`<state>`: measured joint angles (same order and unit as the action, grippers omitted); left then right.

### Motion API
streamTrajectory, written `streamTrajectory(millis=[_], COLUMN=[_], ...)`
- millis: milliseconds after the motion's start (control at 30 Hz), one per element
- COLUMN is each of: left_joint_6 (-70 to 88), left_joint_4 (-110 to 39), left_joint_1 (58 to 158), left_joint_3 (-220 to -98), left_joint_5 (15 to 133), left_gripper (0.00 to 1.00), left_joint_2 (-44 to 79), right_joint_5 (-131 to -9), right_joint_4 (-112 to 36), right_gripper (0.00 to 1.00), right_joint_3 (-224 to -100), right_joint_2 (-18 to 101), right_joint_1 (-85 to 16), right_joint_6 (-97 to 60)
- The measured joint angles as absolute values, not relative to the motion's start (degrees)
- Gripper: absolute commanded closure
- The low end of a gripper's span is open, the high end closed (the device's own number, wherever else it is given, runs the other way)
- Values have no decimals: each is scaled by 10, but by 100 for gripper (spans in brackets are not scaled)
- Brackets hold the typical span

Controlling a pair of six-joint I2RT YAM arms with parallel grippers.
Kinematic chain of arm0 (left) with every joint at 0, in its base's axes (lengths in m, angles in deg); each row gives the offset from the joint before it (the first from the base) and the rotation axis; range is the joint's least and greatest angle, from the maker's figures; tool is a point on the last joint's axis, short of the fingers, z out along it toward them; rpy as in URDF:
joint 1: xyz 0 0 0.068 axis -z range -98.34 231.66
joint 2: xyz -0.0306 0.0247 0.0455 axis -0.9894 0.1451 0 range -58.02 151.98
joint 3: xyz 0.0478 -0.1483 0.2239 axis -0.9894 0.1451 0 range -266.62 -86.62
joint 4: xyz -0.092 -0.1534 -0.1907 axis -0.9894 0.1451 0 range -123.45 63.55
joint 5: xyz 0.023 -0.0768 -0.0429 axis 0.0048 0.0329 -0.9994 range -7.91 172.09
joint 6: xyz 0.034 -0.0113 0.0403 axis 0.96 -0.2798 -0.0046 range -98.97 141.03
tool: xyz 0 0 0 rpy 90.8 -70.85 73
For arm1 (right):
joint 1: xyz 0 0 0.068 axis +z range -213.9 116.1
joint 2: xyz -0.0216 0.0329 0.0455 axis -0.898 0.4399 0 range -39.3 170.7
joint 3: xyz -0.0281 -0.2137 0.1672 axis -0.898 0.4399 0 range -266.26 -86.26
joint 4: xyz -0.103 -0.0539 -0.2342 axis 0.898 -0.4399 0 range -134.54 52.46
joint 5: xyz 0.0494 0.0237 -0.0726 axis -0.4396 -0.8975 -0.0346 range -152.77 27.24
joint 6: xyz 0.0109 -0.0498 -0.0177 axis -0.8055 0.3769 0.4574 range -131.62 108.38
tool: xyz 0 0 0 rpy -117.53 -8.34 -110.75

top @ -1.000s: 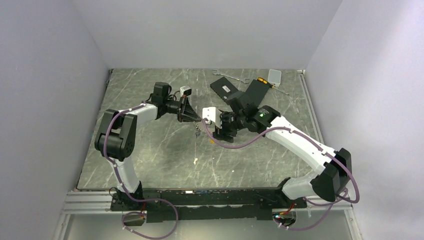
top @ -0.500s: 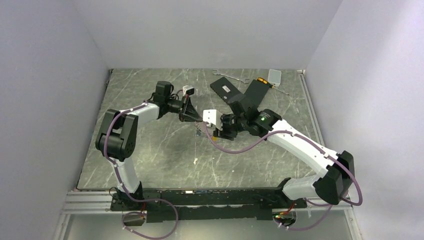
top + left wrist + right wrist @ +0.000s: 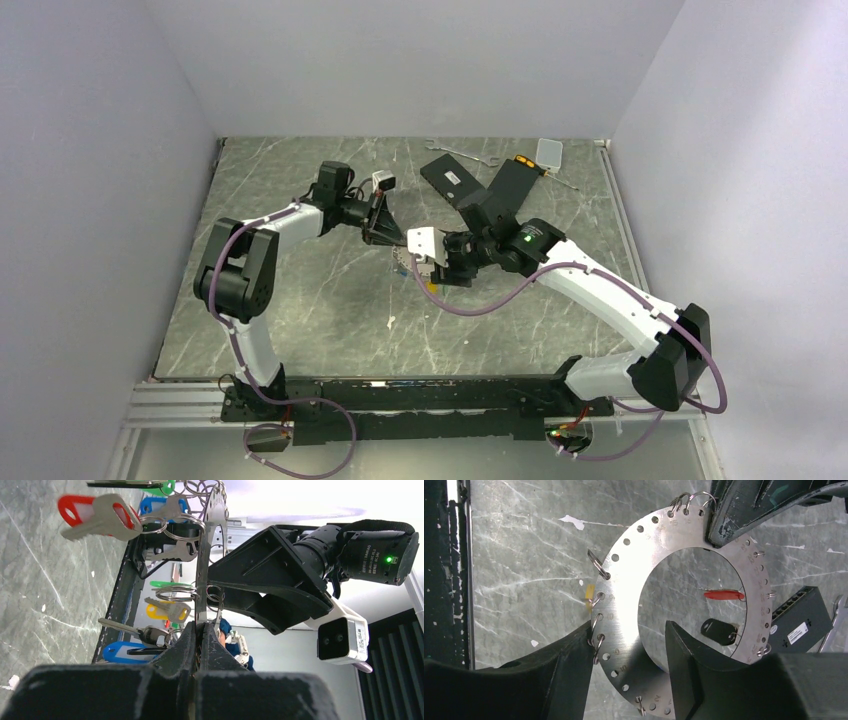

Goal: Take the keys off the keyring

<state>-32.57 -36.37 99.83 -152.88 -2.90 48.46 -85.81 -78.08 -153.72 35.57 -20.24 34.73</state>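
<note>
The keyring, a flat silvery disc with numbered holes round its band, is held roughly level above the middle of the table, between the two arms. The left pincer is clamped on its rim, with the keys (red, blue, green and yellow heads) hanging from small split rings in the holes. The right pincer has its fingers apart on either side of the band, and whether they press it cannot be told.
</note>
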Motion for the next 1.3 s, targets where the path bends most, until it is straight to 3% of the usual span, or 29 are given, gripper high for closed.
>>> streamTrajectory(millis=[100, 433, 667, 733, 900, 1033, 1167, 1300], left_joint_6=[-320, -296, -294, -285, -226, -116, -34, -11], left_joint_4=[-357, -322, -304, -288, -220, -104, -35, -21], left_joint_1=[1001, 1006, 1009, 1010, 1006, 985, 945, 896], left_joint_3=[-1533, -1545, -1552, -1560, -1594, -1652, -1680, -1673], left_joint_5=[-33, -35, -38, -39, -33, -17, -2, 9], left_gripper=[100, 100, 100, 100, 69, 52, 39, 40], left_joint_2=[485, 489, 502, 505, 512, 517, 516, 515], right_joint_5=[-856, -859, -869, -869, -868, -845, -821, -808], right_joint_4=[-783, -788, -788, -786, -769, -729, -701, -673], right_gripper=[42, 67, 99, 100, 100, 100, 100, 100], right_joint_3=[-1537, -1537, -1537, -1537, -1536, -1526, -1516, -1503], right_joint_2=[356, 356, 356, 356, 356, 356, 356, 356], right_joint_1=[-202, -190, -188, -188, -188, -192, -199, -210], right_joint_6=[357, 360, 336, 327, 294, 243, 198, 166])
